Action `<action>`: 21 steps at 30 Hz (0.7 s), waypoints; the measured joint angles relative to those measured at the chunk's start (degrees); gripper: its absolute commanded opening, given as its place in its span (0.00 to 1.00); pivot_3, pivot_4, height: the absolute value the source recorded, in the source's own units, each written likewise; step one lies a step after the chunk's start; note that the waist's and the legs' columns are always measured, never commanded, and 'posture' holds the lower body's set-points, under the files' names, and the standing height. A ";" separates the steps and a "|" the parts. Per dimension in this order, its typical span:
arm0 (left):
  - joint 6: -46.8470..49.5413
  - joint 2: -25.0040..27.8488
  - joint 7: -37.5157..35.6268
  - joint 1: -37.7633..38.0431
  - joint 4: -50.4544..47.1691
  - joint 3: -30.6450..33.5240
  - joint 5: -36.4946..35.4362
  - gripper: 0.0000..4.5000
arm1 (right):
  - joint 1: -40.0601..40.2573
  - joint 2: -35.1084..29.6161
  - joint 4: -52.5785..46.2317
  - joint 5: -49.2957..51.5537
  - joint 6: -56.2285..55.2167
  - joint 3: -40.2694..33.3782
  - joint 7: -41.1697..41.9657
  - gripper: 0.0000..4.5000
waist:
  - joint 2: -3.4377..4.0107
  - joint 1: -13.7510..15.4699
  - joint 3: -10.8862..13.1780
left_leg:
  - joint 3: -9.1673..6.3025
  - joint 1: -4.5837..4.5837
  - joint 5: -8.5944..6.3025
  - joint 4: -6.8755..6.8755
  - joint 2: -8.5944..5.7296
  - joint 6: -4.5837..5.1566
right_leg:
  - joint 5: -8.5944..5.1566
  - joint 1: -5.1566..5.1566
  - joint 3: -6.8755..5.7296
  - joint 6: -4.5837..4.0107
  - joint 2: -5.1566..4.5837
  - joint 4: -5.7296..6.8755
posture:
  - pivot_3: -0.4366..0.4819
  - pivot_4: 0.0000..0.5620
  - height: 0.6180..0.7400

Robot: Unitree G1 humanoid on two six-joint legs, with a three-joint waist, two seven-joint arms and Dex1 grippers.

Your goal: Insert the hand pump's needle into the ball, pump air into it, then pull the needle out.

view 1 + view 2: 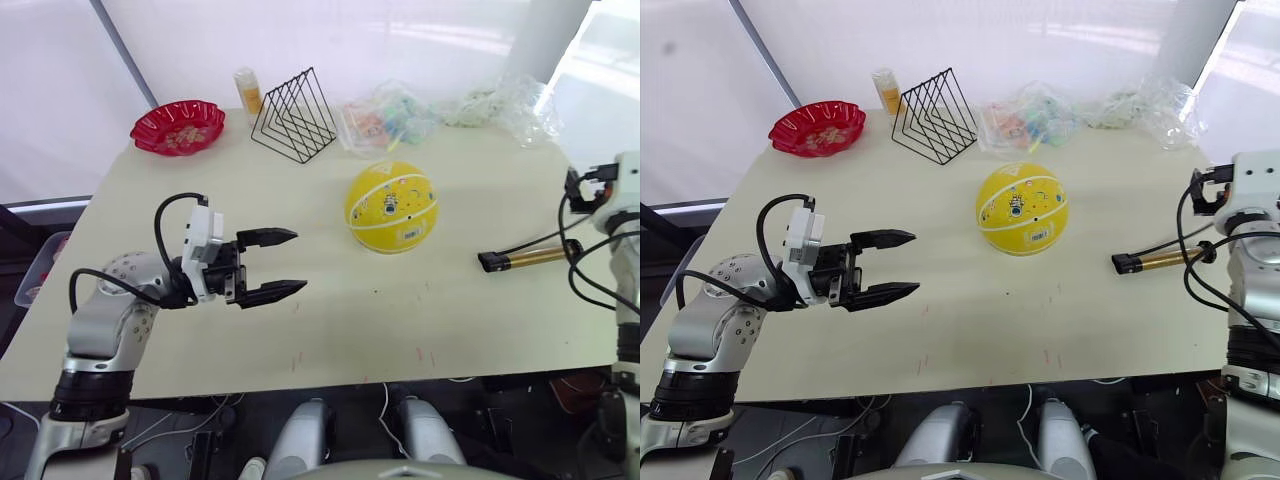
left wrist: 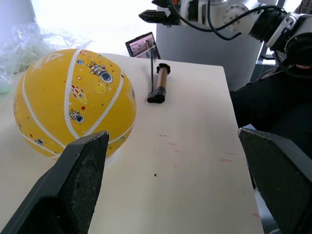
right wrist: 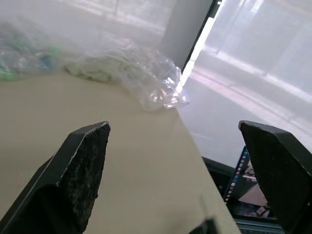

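Observation:
The yellow ball with white seams rests near the middle of the cream table. My left gripper hovers open to the ball's left, fingers pointing at it, nothing between them; in the left wrist view the ball sits just beyond the left fingertip. The hand pump lies flat near the table's right edge, gold barrel and black cap toward the ball, its thin black hose running right. The needle is too small to make out. My right gripper is open and empty, held above the right edge beyond the pump.
At the back of the table stand a red scalloped bowl, an orange bottle, a black wire rack and crumpled plastic bags. Cables hang around my right arm near the pump's far end.

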 measured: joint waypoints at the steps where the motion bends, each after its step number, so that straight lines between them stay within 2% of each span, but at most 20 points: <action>1: 0.00 0.00 0.00 0.00 0.00 -0.02 0.00 1.00 | 0.87 -0.22 -0.12 -0.01 -0.09 -0.28 0.07 0.98 | 0.00 -0.01 0.00 | 0.00 0.00 0.00 0.00 0.00 0.00 | 0.00 0.00 0.00 0.00 0.00 0.00 | 0.48 0.27 0.97; 9: 0.51 -0.22 1.18 -0.35 -0.23 -0.17 -0.05 1.00 | 4.49 -0.32 -4.91 2.35 0.14 -0.91 2.58 0.98 | 0.00 -0.04 0.00 | 0.04 0.02 0.00 0.00 0.02 0.01 | 0.00 0.00 0.04 0.01 0.01 0.00 | 0.48 0.27 0.97; 15: 0.28 -0.31 2.76 1.31 -0.42 -0.01 0.24 1.00 | 18.75 4.48 -21.58 11.95 0.96 -0.58 12.74 0.98 | 0.00 0.16 0.00 | -0.04 0.02 0.00 0.00 0.05 0.01 | 0.00 0.03 0.00 0.01 0.03 0.00 | 0.48 0.27 0.97; 17: 0.10 -0.38 3.02 1.80 -0.42 0.02 0.32 1.00 | 19.97 4.86 -22.58 12.28 0.93 -0.24 13.25 0.98 | 0.00 0.15 0.00 | -0.04 0.03 0.00 0.00 0.06 0.01 | 0.00 0.03 -0.01 0.01 0.03 0.00 | 0.48 0.27 0.97; 19: -1.32 -0.58 3.84 4.60 -0.26 0.27 1.18 1.00 | 25.45 6.95 -25.51 13.55 0.37 1.06 15.80 0.98 | 0.00 0.14 0.00 | -0.06 0.04 0.00 0.00 0.10 0.01 | -0.01 0.03 -0.01 0.00 0.05 0.01 | 0.48 0.27 0.97; 21: -2.23 -0.85 4.78 5.70 -0.23 0.29 1.94 1.00 | 27.46 7.44 -25.73 13.81 0.00 2.31 17.31 0.98 | 0.01 0.15 0.01 | 0.01 0.04 0.00 0.01 0.10 0.00 | -0.01 0.02 0.03 0.00 0.03 -0.01 | 0.48 0.27 0.97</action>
